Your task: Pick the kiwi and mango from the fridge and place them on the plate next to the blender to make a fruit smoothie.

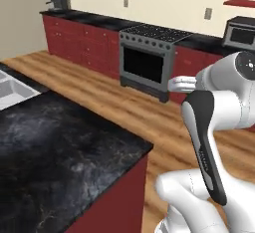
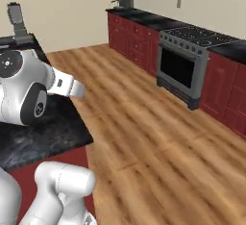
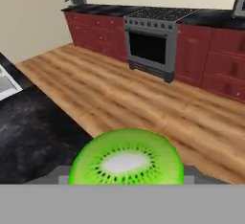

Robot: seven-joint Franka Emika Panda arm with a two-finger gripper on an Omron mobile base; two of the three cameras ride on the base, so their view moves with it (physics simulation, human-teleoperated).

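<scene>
A: What is nearest to the hand camera?

B: The kiwi (image 3: 127, 158). It sits at the bottom of the hand view, cut face toward the camera: bright green flesh, a pale middle and a ring of small dark seeds. It is right at the claw (image 3: 127, 177), and small grey parts show at both sides of it.

A: So the claw is holding it?

B: Yes, the claw is closed on the kiwi at a middle width. The fingertips themselves are hidden behind the fruit.

A: And what is under and around it?

B: At the left there is a black marbled surface (image 1: 55, 147) on a red cabinet. The robot arm (image 1: 209, 142) rises beside its corner. At the far left edge of this surface a piece of a grey sink (image 1: 12, 90) is visible.

A: What comes after that?

B: A wooden floor (image 2: 144, 123) with light brown planks, which goes across the room.

A: And at the far side?

B: A grey oven (image 1: 147, 65) with a dark glass door and burners on top. It stands between red cabinets (image 1: 79, 40) that carry a black top. At the far left end of that top there is a dark machine (image 1: 59, 0); I cannot tell what it is. At the right end a microwave (image 1: 240, 35) stands. Above it all is a cream wall with power outlets (image 1: 207, 13).
</scene>
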